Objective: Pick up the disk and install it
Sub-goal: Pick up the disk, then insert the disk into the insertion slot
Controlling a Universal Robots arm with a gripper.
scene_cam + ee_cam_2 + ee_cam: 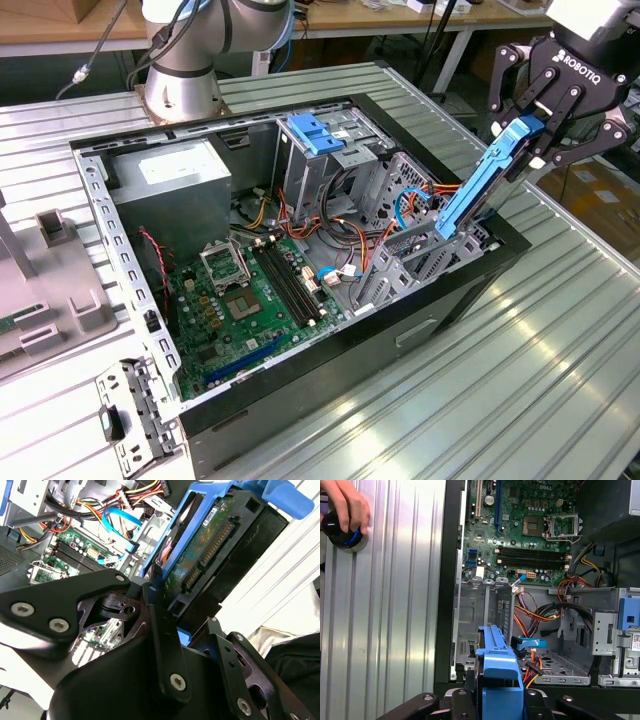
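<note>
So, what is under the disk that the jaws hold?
Under the tilted disk stands the grey metal drive cage of the open computer case; the disk's lower end sits at its opening. The cage floor directly beneath is covered by the disk.

cage (470,615): bay was open, 2 metal walls flanked it
disk (478,190): stood tilted, lower end at cage mouth
cables (542,611): orange-yellow bundle crowded just beside cage
table (560,370): open ribbed metal beside case (330,385)
hand (344,505): sat on knob (342,532), well apart from case
</note>
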